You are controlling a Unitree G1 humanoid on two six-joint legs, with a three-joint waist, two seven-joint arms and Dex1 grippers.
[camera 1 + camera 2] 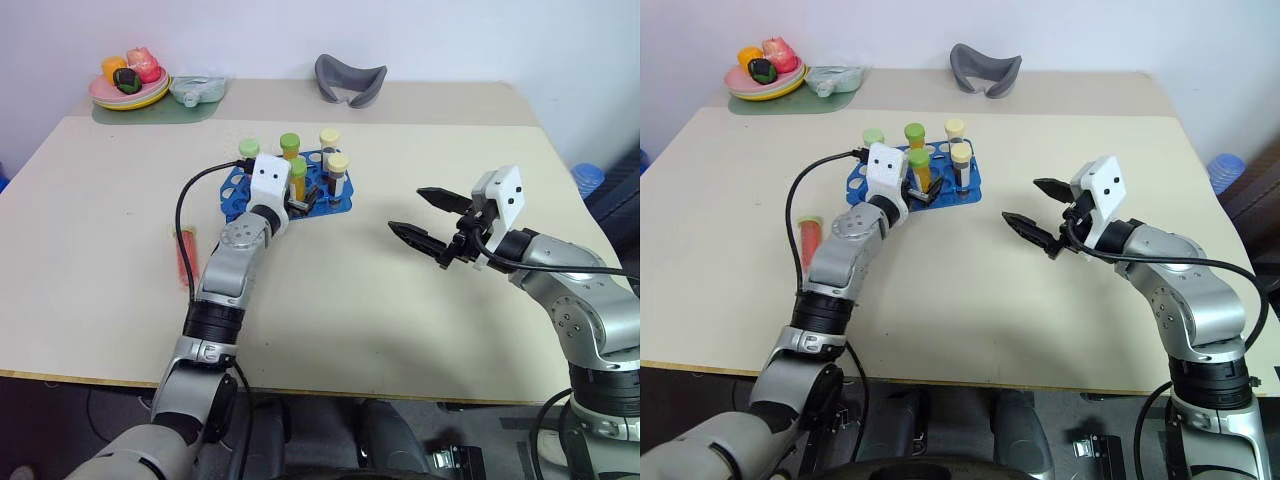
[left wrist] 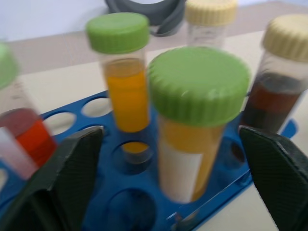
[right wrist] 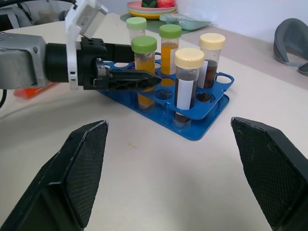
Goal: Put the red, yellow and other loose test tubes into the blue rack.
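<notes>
From the head views, the bright blue plastic rack with round holes (image 1: 335,205) sits toward the far middle of the pale desk (image 1: 400,300), with five capped clear tubes upright in it. The left pincer (image 1: 922,192) is level at the rack's near side, its black fingers spread on either side of an orange-yellow tube with a green cap (image 1: 298,178) that stands in a hole; it grips nothing. One red-filled tube with a pale green cap (image 1: 808,240) lies flat on the desk, left of centre, beside the left forearm.

The left wrist view confirms it: both fingers stand clear of the orange-yellow tube.

In the right wrist view, the right pincer (image 1: 428,220) hangs wide open and empty over bare desk, well apart from the rack.

My reading: one placement is finishing. Next, the left arm must back straight off without tipping the tubes, then reach for the red one.
</notes>
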